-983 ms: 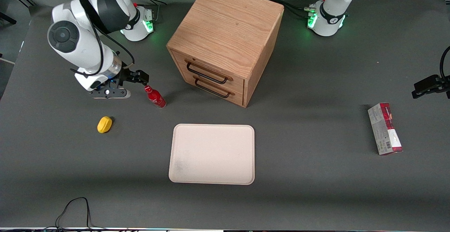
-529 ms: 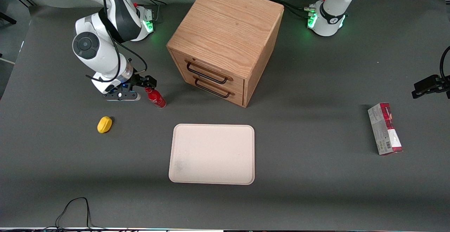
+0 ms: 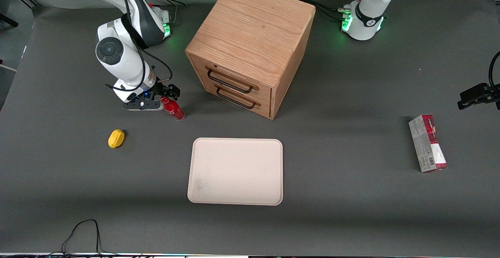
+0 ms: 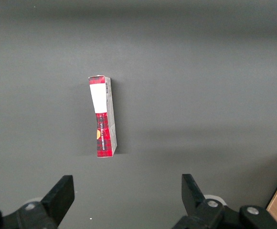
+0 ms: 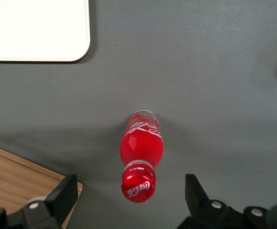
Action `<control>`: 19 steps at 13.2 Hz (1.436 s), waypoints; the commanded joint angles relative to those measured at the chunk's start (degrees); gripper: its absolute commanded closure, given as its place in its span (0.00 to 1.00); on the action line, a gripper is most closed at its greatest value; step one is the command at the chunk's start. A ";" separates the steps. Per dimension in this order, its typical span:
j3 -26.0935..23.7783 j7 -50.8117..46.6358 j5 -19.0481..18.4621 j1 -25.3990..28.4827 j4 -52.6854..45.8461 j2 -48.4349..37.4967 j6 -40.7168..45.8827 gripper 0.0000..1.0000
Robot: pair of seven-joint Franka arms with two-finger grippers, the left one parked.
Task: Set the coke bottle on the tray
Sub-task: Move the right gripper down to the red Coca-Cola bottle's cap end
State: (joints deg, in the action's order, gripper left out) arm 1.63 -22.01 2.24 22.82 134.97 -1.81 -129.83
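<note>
The right arm reached down from its base at the far edge of the table, folded at the elbow, its wrist pointing at the tabletop. Its gripper [image 3: 167, 95] hung just above the cap of the coke bottle [image 3: 173, 109], fingers [image 5: 63, 196] spread wide with the cap between them and not touching either one.

The coke bottle [image 5: 141, 145] stood upright on the dark table [image 3: 351, 195], beside the wooden drawer cabinet [image 3: 250, 47], toward the working arm's end of it. The tray [image 3: 235, 171] lay flat nearer the front camera than the bottle, well apart from it.

In the wrist view only a rounded corner of the tray [image 5: 36, 31] showed, the rest cut off, and only a corner of the cabinet [image 5: 19, 179] too. A yellow lemon-like object [image 3: 116, 138] lay on the table near the bottle, closer to the front camera. In the front view the gripper's body covered part of the bottle's neck.
</note>
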 commanded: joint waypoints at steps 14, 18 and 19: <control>0.48 -1.11 -0.13 0.82 2.05 -0.30 -2.79 1.00; 0.56 -1.11 -0.22 0.82 0.92 -0.91 -1.57 1.00; 0.57 -1.02 -0.31 0.73 -1.70 -0.91 1.57 1.00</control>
State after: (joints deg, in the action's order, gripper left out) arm 1.74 -22.01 2.17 22.92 136.24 -1.81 -131.47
